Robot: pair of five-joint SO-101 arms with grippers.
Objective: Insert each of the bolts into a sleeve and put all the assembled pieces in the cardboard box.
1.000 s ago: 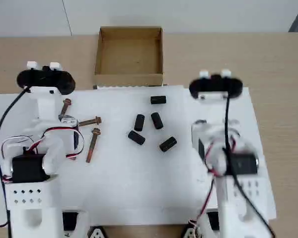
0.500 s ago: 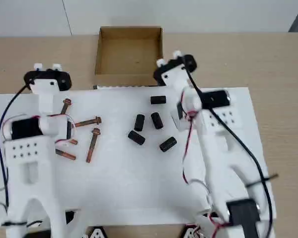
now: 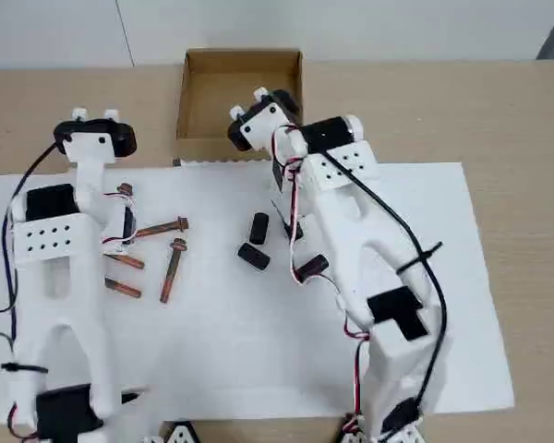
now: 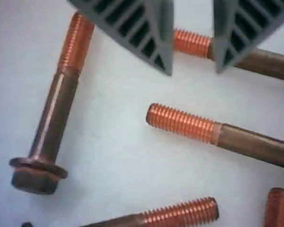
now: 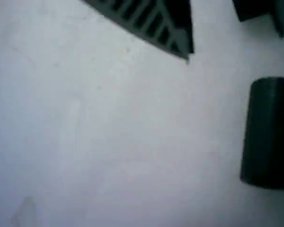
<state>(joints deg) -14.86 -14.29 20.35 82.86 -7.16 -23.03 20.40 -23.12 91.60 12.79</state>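
On the white sheet (image 3: 222,351) over the bench (image 3: 517,111), both arms stretch toward the cardboard box (image 3: 222,92): left pincer (image 4: 194,71) parted over bolts (image 4: 199,125), right pincer (image 5: 232,38) parted near a sleeve (image 5: 267,132).

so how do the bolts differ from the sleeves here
The bolts are copper-brown; the sleeves are black. The bolts are long and thin, with a threaded end and a flanged head; the sleeves are short plain cylinders. In the high view the bolts lie at the sheet's left, the sleeves near its middle. Both lie loose on the white sheet; those that show are unjoined and outside the cardboard box.
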